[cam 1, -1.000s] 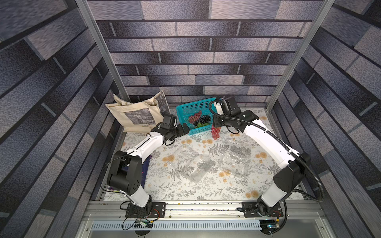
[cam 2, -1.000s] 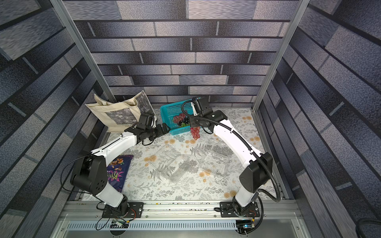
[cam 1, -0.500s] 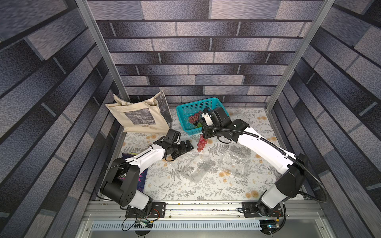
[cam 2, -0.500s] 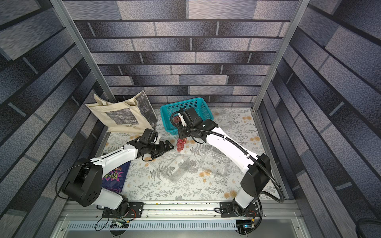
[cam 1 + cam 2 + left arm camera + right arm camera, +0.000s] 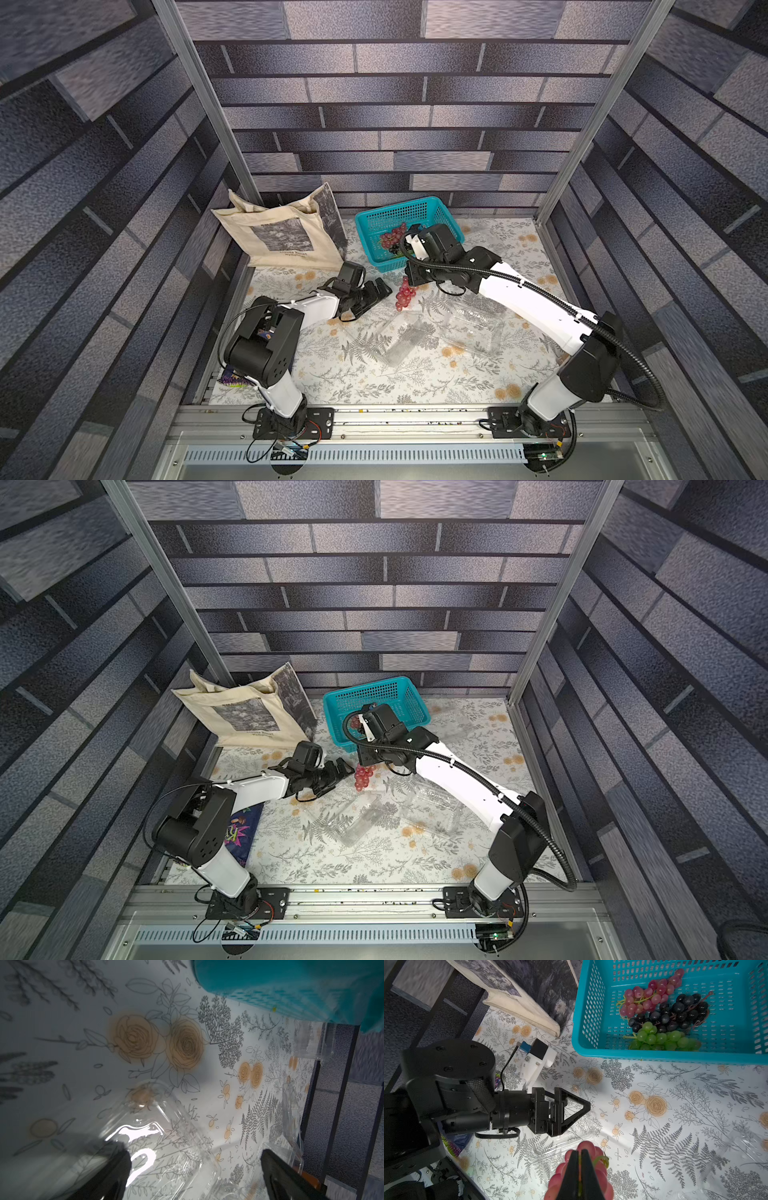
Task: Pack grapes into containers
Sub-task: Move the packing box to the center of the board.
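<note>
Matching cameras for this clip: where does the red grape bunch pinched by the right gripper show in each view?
In a top view: held red grape bunch, centre, just below the teal basket.
In a top view: held red grape bunch, again centre below the teal basket.
Left wrist: not in it.
Right wrist: bottom edge, centre.
Shared landmark: teal basket, in all four.

My left arm and right arm wear white shells with black joints; a ribbed black conduit trails the right.
</note>
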`<state>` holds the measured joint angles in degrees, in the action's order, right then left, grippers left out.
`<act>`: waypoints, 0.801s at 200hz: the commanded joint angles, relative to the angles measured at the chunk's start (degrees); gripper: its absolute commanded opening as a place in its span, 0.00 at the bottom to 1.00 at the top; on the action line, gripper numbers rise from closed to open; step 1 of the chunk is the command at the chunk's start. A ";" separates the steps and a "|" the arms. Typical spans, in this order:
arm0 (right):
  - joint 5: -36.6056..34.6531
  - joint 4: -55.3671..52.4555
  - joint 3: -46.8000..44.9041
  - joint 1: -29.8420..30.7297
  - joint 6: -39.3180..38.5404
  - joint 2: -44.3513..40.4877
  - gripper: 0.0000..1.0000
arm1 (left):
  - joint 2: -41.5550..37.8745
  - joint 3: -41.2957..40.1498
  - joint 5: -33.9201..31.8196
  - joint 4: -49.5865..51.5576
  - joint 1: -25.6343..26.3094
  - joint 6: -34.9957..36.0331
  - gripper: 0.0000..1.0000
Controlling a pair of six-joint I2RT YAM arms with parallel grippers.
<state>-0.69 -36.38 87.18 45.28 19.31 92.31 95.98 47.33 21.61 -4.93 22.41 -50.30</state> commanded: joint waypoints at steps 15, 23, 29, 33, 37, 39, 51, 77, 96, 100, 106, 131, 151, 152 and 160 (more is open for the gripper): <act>0.86 2.22 -0.21 0.38 0.11 -1.02 0.00 | 2.09 -1.49 -7.20 -1.12 -3.72 -1.58 1.00; 1.11 2.38 -0.08 0.43 0.10 -0.83 0.00 | 1.88 -1.67 -8.55 -1.13 -4.54 -1.30 1.00; 1.13 2.50 0.01 0.43 0.02 -0.69 0.00 | 1.81 -1.72 -9.29 -1.26 -5.03 -1.07 1.00; 1.20 2.55 0.09 0.45 -0.04 -0.57 0.00 | 1.85 -1.61 -9.58 -1.31 -5.50 -0.91 1.00; 1.28 2.60 0.25 0.43 0.02 -0.47 0.00 | 1.93 -1.54 -9.71 -1.39 -5.85 -0.73 1.00; 1.30 2.62 0.33 0.43 0.02 -0.40 0.00 | 2.01 -1.48 -9.78 -1.40 -6.06 -0.69 1.00; 1.56 2.55 0.90 0.43 -0.04 0.21 0.00 | 2.51 -1.10 -9.91 -1.74 -7.15 -0.57 1.00; 2.78 2.04 3.17 0.43 0.01 1.93 0.00 | 2.34 -0.58 -10.14 -3.14 -9.69 -0.96 1.00; 3.50 1.61 5.22 0.68 0.12 2.69 0.00 | 0.77 0.07 -9.92 -3.94 -10.85 -1.29 1.00; 3.43 1.48 5.70 0.77 0.12 2.78 0.00 | 0.46 0.37 -9.83 -4.01 -10.96 -1.35 1.00; 3.34 1.19 6.49 0.93 0.21 2.95 0.00 | -0.05 0.95 -9.65 -3.84 -11.01 -1.28 1.00; 3.38 -0.01 9.95 2.19 0.55 3.44 0.00 | -1.15 3.02 -8.19 -3.46 -11.09 -1.76 1.00; 2.84 -0.96 12.55 4.16 0.86 4.21 0.00 | -2.00 3.26 -6.34 -4.63 -11.12 -2.97 1.00; 2.82 -1.01 12.65 4.22 0.79 4.24 0.00 | -2.01 3.28 -6.24 -4.68 -11.10 -3.01 1.00; 2.55 -1.44 13.54 5.29 0.77 4.67 0.00 | -2.62 3.21 -5.60 -4.82 -11.15 -3.13 1.00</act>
<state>1.83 -35.86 96.99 47.79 19.33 95.66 96.77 49.01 13.69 -9.43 11.25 -51.96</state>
